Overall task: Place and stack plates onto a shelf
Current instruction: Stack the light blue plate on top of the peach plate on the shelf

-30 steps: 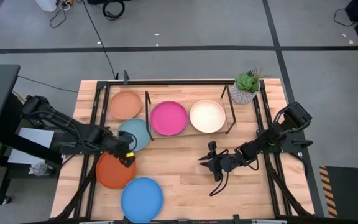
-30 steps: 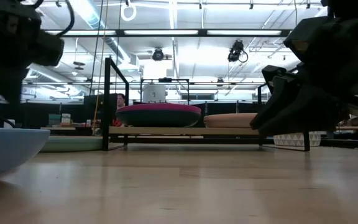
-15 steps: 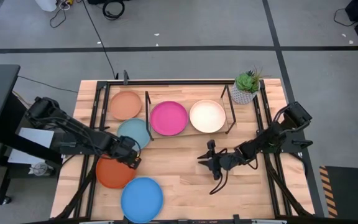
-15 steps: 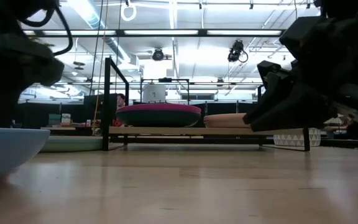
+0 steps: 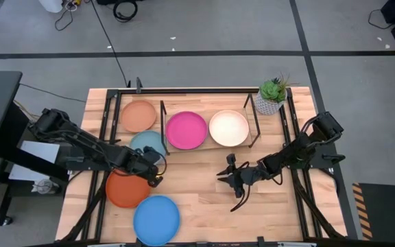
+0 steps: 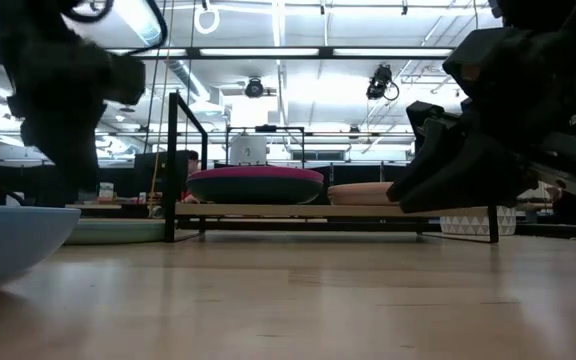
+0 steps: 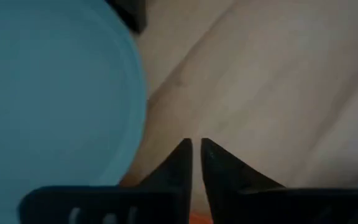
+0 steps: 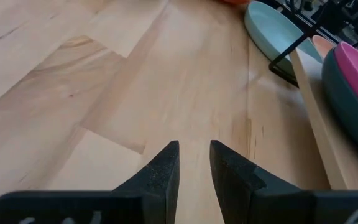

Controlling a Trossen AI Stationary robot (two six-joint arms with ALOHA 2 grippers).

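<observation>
The small black-rod shelf (image 5: 208, 130) with its light wood base stands at the far side of the wooden worktop (image 5: 204, 199), holding a round magenta plate (image 5: 186, 130) stacked on a dark teal one and a cream plate (image 5: 228, 127) to its right. 4 plates wait on the left: peach (image 5: 138, 115), light teal (image 5: 145, 143), orange (image 5: 123, 189), blue (image 5: 156, 219). The left end effector (image 5: 153, 173), fingers nearly together and empty, hovers between the light teal and orange plates, probably choosing a rim. The right end effector (image 5: 223, 175), slightly apart, waits mid-worktop.
</observation>
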